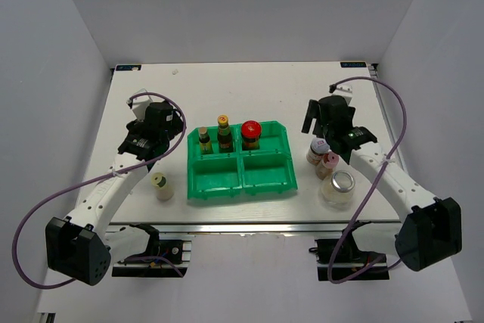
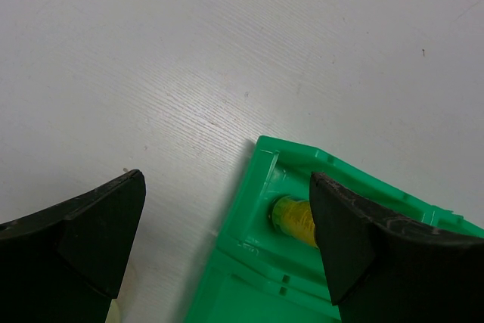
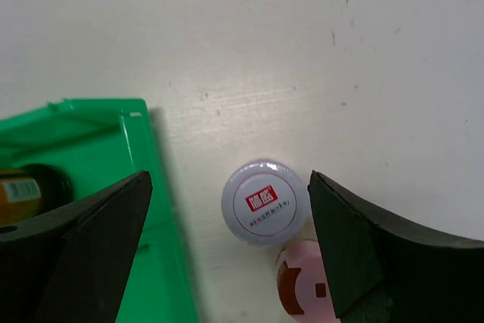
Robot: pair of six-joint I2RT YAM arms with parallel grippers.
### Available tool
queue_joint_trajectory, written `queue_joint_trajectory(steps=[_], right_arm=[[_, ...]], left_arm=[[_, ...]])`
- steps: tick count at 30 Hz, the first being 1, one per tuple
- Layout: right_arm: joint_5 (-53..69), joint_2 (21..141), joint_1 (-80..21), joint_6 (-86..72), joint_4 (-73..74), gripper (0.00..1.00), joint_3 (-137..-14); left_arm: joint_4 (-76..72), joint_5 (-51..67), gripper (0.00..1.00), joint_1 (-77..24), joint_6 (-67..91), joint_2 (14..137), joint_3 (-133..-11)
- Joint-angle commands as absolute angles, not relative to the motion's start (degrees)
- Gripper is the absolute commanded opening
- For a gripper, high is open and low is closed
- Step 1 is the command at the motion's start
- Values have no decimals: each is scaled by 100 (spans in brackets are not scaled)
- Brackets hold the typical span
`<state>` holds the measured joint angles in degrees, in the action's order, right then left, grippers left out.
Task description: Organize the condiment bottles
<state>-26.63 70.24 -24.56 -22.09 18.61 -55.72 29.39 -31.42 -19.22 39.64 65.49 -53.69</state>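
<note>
The green tray (image 1: 227,179) holds two slim dark yellow-capped bottles (image 1: 205,139) (image 1: 224,131) in its back left compartment and the red-lidded dark jar (image 1: 251,135) in its back right one. A cream yellow-capped bottle (image 1: 160,185) stands left of the tray. Right of the tray stand a white-lidded jar (image 1: 318,149), a pink-capped bottle (image 1: 328,164) and a larger silver-lidded jar (image 1: 339,187). My left gripper (image 1: 168,128) is open above the tray's back left corner (image 2: 265,158), with one yellow cap (image 2: 296,218) below. My right gripper (image 1: 321,120) is open above the white-lidded jar (image 3: 265,202) and the pink cap (image 3: 304,289).
The tray's two front compartments hold nothing. The white table (image 1: 249,85) stretches behind the tray. Grey walls enclose the sides and back. Purple cables loop from both arms.
</note>
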Motion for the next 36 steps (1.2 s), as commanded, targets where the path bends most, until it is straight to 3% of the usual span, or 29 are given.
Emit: queue_joint_trajectory(steps=[1, 17, 20, 24, 31, 32, 36], right_arm=[[-2198, 7171, -2356, -2136, 2161, 89, -5511], [-2005, 8059, -2083, -2250, 2198, 89, -5177], [-1837, 8112, -2083, -2224, 2136, 83, -5142], [-1898, 8147, -2083, -2241, 2109, 64, -5185], [-2056, 8156, -2083, -2224, 2022, 43, -5300], [-2065, 8156, -2083, -2206, 2013, 36, -5378], [-2040, 8086, -2083, -1891, 1856, 27, -5686]], left_arm=[[2830, -3085, 98, -1898, 3920, 6407, -5335], [2777, -3111, 98, -1898, 3894, 6495, -5317], [2760, -3103, 98, -1898, 3894, 6513, -5326], [2742, -3059, 98, -1898, 3902, 6521, -5309], [2725, -3041, 98, -1907, 3902, 6504, -5291], [2716, -3050, 98, -1899, 3911, 6495, -5291], [2733, -3085, 98, -1898, 3911, 6460, -5291]])
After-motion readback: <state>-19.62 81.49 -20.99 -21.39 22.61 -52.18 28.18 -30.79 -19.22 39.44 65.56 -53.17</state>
